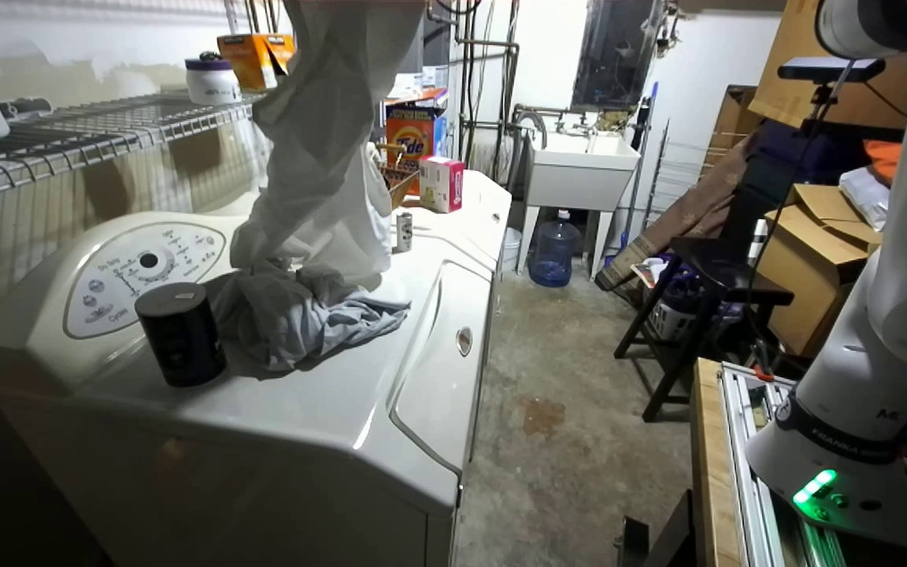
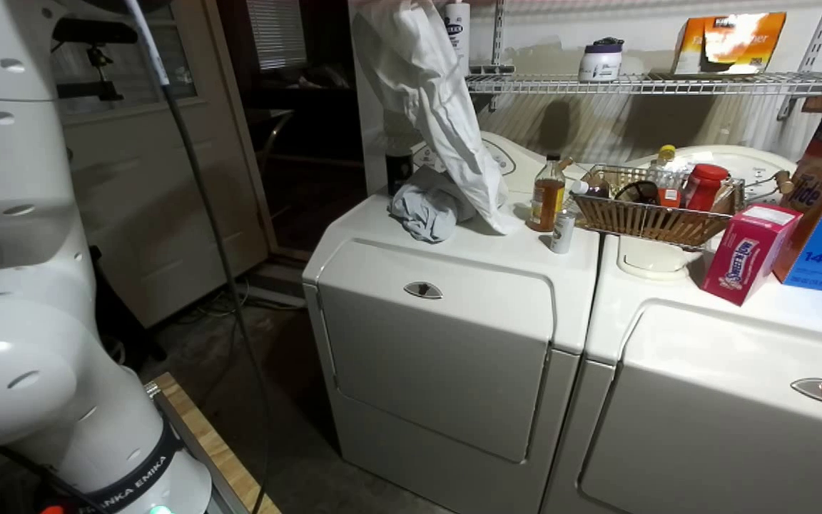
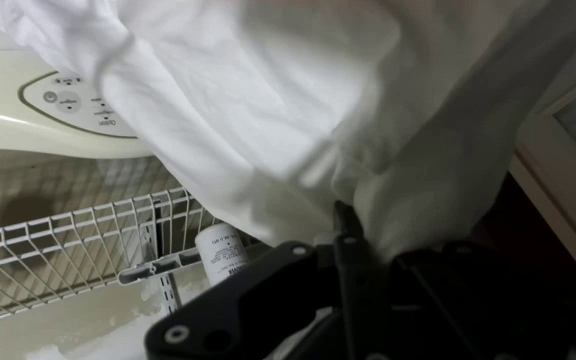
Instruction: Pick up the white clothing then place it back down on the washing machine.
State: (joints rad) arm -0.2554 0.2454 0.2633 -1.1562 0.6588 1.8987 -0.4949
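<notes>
The white clothing (image 1: 335, 102) hangs in a long drape from above, and its lower end reaches the top of the washing machine (image 1: 327, 394). It also hangs in an exterior view (image 2: 439, 107) and fills much of the wrist view (image 3: 268, 110). A crumpled grey cloth part (image 1: 296, 315) lies on the machine at its foot; I cannot tell whether it is joined to the white clothing. My gripper (image 3: 355, 220) is shut on the white clothing's upper end. One fingertip shows dark against the fabric; the other is hidden. The gripper is above the frame in both exterior views.
A black canister (image 1: 181, 335) stands beside the cloth. A brown bottle (image 2: 548, 196) and a small can (image 2: 561, 232) stand near the drape. A wire shelf (image 2: 668, 84) runs along the wall above. A basket (image 2: 653, 218) and a pink box (image 2: 750, 253) sit farther along.
</notes>
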